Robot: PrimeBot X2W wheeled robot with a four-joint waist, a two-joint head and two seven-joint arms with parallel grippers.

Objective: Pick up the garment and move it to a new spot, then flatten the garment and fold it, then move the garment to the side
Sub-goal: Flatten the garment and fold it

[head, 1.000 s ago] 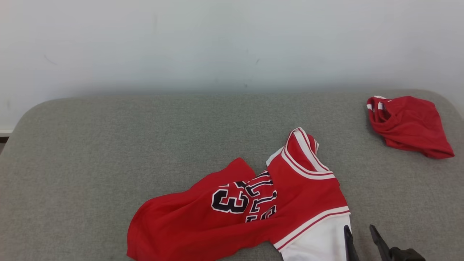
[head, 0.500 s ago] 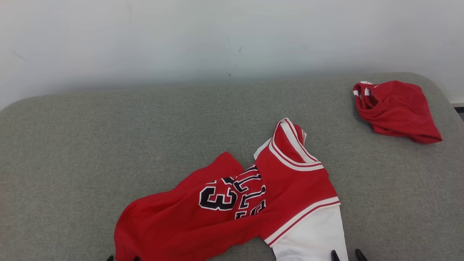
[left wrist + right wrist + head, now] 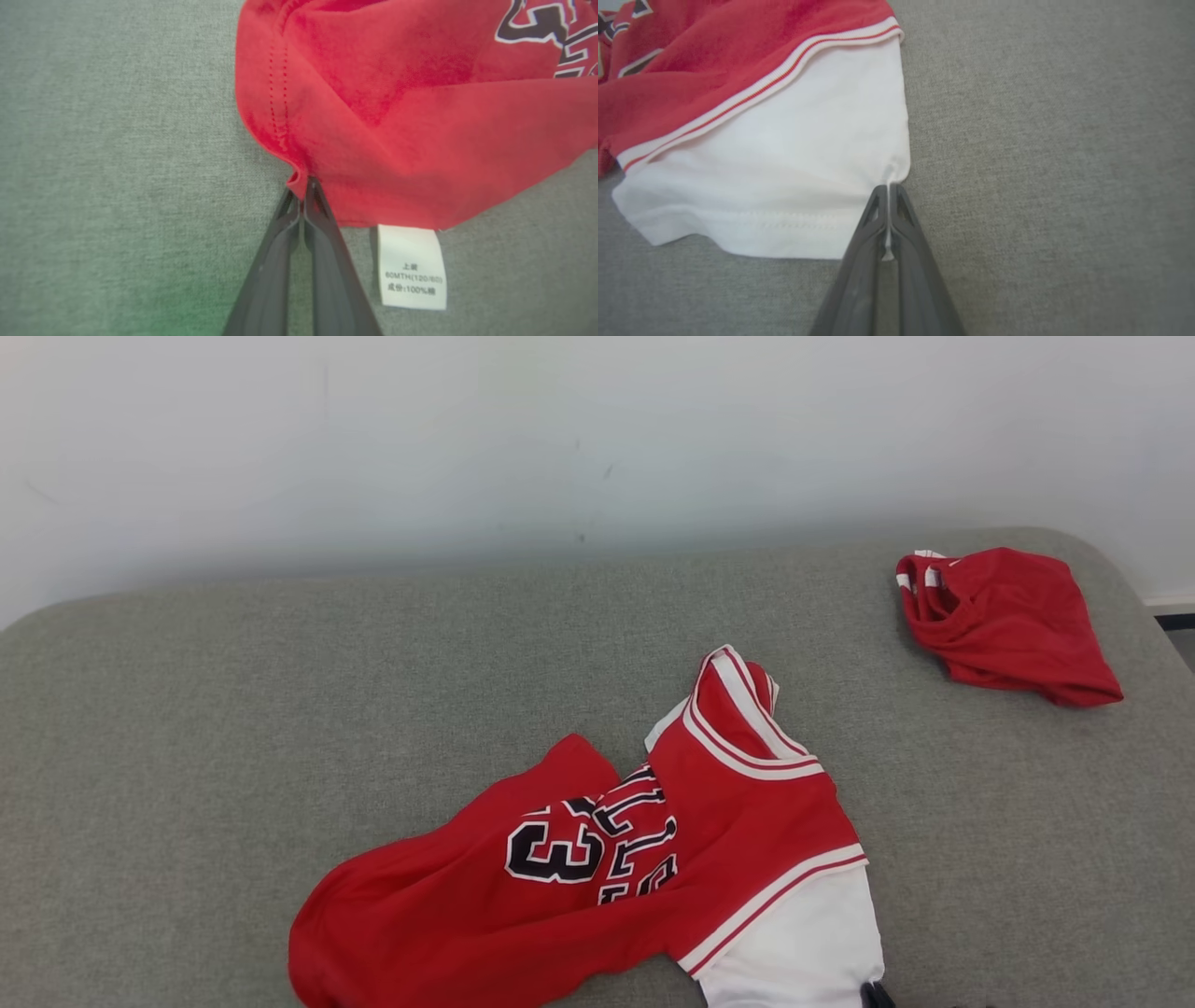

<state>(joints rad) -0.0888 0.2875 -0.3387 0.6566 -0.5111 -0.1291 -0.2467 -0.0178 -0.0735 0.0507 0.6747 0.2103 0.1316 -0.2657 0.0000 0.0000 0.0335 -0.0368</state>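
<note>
A crumpled red jersey, the garment [image 3: 597,868], with black number 33 and a white sleeve [image 3: 803,952], lies on the grey cushion near the front edge. In the left wrist view my left gripper [image 3: 302,183] is shut on the red hem corner [image 3: 295,177] of the garment, beside a white care label [image 3: 411,267]. My right gripper [image 3: 888,187] is shut on the corner of the white sleeve [image 3: 784,154] in the right wrist view; its dark tip [image 3: 876,995] peeks in at the bottom of the head view.
A second red garment [image 3: 1008,623] lies bunched at the far right of the grey cushion [image 3: 280,709]. A pale wall [image 3: 560,439] runs behind the cushion. The cushion's right edge curves off near that bundle.
Both grippers have shut on the garment: left on the red hem, right on the white sleeve corner. The head view has shifted, so the left gripper has slipped below its bottom edge.
</note>
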